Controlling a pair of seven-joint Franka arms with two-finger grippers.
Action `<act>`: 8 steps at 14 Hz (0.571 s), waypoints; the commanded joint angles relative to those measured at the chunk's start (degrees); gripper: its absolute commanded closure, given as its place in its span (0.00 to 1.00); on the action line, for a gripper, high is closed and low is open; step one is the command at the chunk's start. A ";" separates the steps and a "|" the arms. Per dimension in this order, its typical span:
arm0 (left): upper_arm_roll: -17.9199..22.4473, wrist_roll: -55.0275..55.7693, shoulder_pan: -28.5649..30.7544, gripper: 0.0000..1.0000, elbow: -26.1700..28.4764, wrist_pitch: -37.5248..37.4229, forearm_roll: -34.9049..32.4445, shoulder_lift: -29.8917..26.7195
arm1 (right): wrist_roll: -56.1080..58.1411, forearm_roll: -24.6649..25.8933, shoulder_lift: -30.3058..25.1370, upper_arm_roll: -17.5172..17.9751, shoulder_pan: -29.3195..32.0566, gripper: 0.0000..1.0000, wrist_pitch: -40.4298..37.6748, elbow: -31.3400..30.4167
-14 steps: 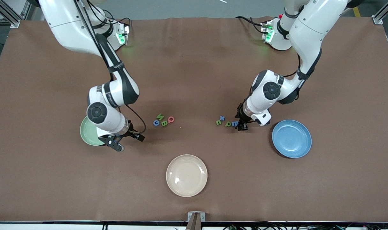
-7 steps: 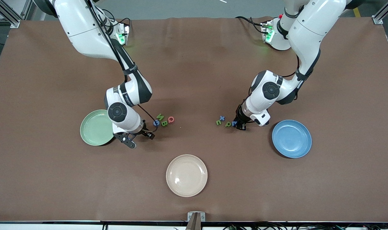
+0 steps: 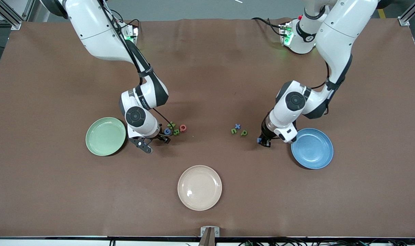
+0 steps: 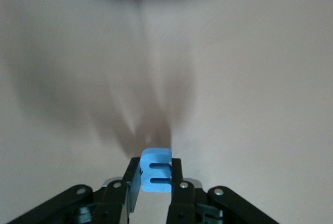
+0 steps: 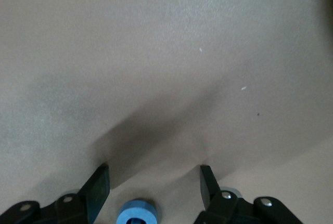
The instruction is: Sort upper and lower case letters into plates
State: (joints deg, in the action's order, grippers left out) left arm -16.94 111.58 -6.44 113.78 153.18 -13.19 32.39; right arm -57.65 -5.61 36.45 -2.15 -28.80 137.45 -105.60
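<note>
Start at the right arm's end of the tabletop (image 3: 40, 191): the green plate (image 3: 105, 136) is empty, so nothing has been sorted into it. At its three o'clock in the front view, the right gripper (image 3: 163, 138) is low over the tabletop. Your right wrist view shows its fingers (image 5: 96, 187) apart with the blue round letter (image 3: 167, 131) lying between them untouched, so I judge that grasp is about to be made. Touching or just beside that letter are the green M (image 3: 171, 125), the green B (image 3: 176, 131) and the red letter (image 3: 183, 128), all on the tabletop. At six o'clock from the middle sits the cream plate (image 3: 199, 188), bare and no part of the sort. Next come three small letters lying loose: the blue x (image 3: 237, 126), the green n (image 3: 233, 131) and the green p (image 3: 243, 133). The left gripper (image 3: 264, 140) hangs between them and the blue plate (image 3: 311, 148), at about the plate's nine o'clock and short of its rim. Its fingers (image 4: 132, 182) are clamped on the blue pronged letter (image 4: 156, 169), lifted clear of the tabletop. The blue plate is empty too. By my reckoning you are at the very start: one letter is in hand, one is about to be gripped, and seven in all lie on the tabletop with neither plate filled.
</note>
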 commanded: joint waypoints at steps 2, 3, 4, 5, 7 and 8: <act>-0.11 -8.97 3.79 1.00 -5.05 -10.16 -2.19 -2.33 | -3.51 0.60 -2.08 -0.57 -2.13 0.22 0.10 -2.77; -0.20 -12.40 5.46 1.00 -6.19 -12.62 -2.19 -2.95 | -4.04 0.60 -2.17 -0.57 -2.49 0.22 0.10 -3.03; -0.20 -16.00 6.78 1.00 -7.59 -15.78 -2.19 -3.21 | -4.48 0.60 -2.26 -0.57 -2.84 0.22 0.01 -3.21; -0.20 -20.74 8.45 1.00 -8.65 -18.85 -2.19 -3.30 | -5.01 0.60 -2.78 -0.48 -3.01 0.22 -0.07 -3.21; -0.20 -28.65 12.75 1.00 -8.75 -20.12 -2.19 -3.30 | -5.28 0.60 -2.96 -0.48 -3.45 0.24 -0.16 -3.30; -0.28 -32.52 15.03 0.99 -8.57 -20.12 -2.19 -2.95 | -5.28 0.60 -2.96 -0.48 -3.46 0.26 -0.25 -3.30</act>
State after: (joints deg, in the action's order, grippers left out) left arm -16.72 85.17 4.94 105.12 134.22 -14.45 29.35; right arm -61.46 -5.58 35.87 -2.16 -31.32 137.30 -106.25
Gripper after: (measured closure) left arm 0.727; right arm 0.247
